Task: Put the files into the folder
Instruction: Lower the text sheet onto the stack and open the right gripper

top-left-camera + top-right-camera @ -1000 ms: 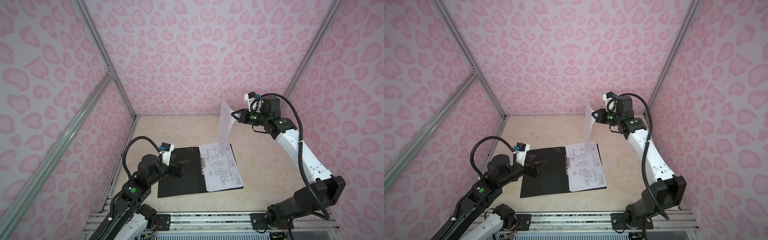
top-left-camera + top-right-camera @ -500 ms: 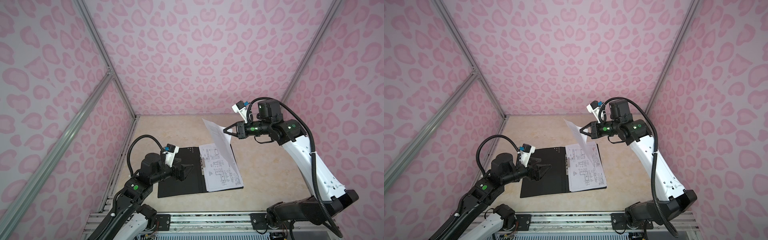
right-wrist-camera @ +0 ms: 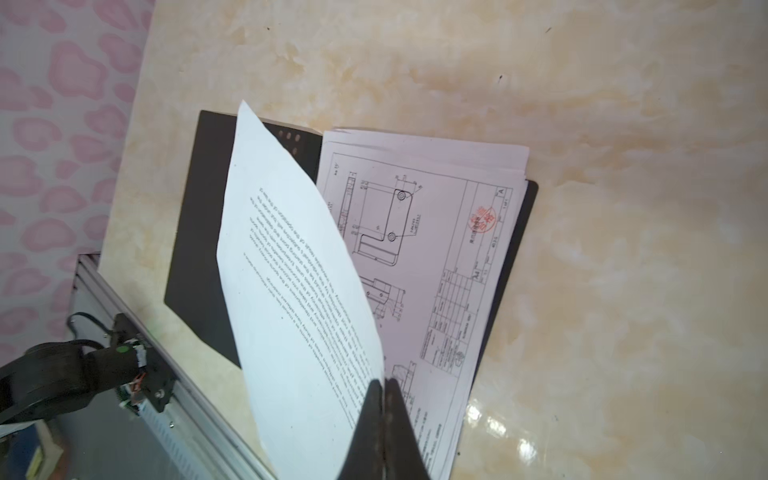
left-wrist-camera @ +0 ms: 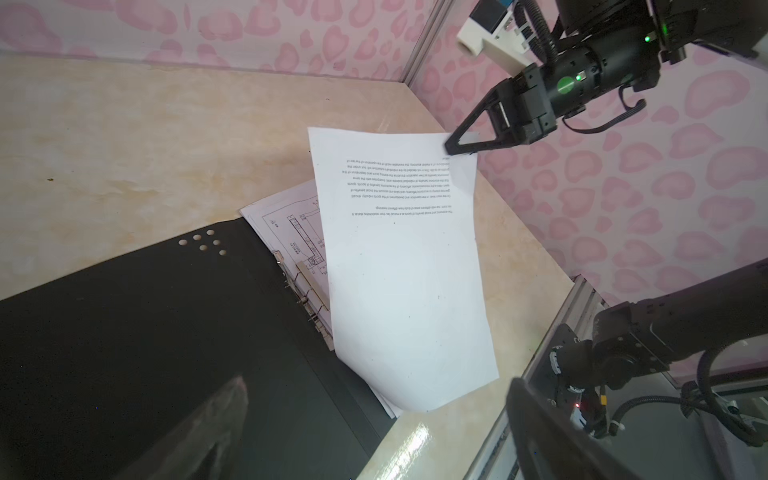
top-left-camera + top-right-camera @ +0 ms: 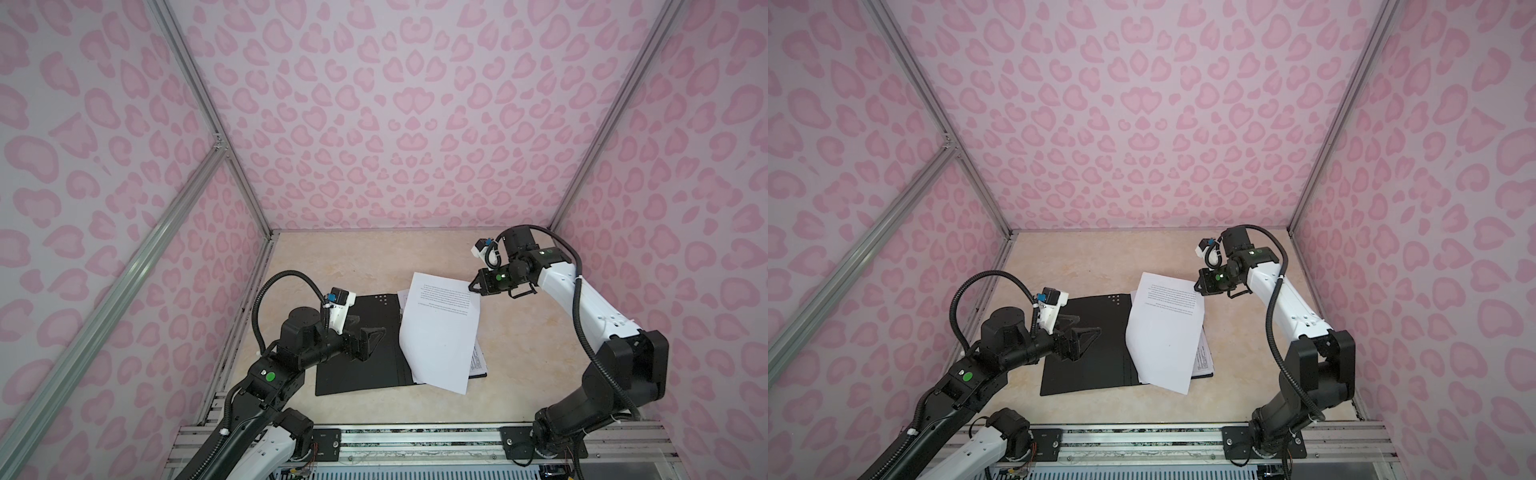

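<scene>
At the folder's (image 5: 353, 374) far right corner, right gripper (image 5: 475, 287) pinches the sheet (image 5: 440, 336); sheet extends frontward, skewed; left gripper (image 5: 371, 326) gapes.

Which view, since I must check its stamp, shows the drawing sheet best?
Right wrist view: the drawing sheet is mostly uncovered, stamp visible. Left wrist shows only a corner; in both top views the held sheet hides most.

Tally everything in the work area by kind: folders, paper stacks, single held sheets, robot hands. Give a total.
open folder: 1
paper stack in it: 1
text sheet, held: 1
hands, left hand and right hand: 2
Total: 5
</scene>
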Controlling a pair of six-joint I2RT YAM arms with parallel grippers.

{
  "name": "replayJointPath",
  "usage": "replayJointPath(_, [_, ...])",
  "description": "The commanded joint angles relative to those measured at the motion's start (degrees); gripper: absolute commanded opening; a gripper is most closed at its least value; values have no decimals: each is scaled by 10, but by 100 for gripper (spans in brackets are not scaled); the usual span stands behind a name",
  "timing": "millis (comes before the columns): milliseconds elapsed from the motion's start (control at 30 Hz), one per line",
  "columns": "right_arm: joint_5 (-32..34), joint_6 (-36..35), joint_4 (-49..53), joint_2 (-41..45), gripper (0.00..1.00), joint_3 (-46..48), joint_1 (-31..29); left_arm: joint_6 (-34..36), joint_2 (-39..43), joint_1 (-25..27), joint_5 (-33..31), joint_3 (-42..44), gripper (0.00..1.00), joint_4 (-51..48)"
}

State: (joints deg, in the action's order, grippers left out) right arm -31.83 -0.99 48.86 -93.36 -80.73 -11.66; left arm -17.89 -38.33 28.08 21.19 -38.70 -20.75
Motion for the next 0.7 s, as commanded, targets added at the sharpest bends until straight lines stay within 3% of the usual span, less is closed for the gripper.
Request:
replayJointPath(0, [77, -64, -17, -63, 0, -54, 0, 12, 7, -1, -11, 4, 98, -3])
replayJointPath(200, [133, -111, 9, -150, 0, -132, -17, 15, 6, -1, -19, 6, 98, 1])
replayJointPath(667, [110, -174, -16, -189, 0, -135, -30, 17, -5, -1, -23, 6, 99, -4])
